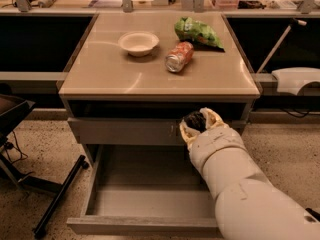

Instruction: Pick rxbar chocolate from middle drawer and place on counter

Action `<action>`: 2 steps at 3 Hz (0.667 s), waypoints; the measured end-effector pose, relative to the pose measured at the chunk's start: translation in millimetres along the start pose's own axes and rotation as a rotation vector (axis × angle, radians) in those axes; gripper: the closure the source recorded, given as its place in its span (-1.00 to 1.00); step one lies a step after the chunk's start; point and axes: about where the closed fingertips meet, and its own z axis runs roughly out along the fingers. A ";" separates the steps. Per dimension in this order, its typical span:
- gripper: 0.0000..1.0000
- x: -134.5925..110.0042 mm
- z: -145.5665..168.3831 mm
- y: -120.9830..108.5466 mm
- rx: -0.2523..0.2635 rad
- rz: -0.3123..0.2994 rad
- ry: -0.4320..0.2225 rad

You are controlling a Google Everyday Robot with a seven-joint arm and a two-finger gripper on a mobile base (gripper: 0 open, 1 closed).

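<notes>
Cream gripper [197, 122] at grey drawer front [125, 131], tan counter [115, 74]

Lab test bay — speckled floor [282, 149], cluttered ledge [100, 3] — claw [200, 122] at drawer front [125, 132]

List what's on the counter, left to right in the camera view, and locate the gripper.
Bowl → soda can → green snack bag. The gripper is below the front edge of the counter, in front of the closed drawer front, above the open middle drawer.
</notes>
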 end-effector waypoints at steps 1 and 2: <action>1.00 -0.8 5.4 0.3 -0.018 0.016 0.006; 1.00 -7.9 40.9 -17.1 -0.046 0.032 0.020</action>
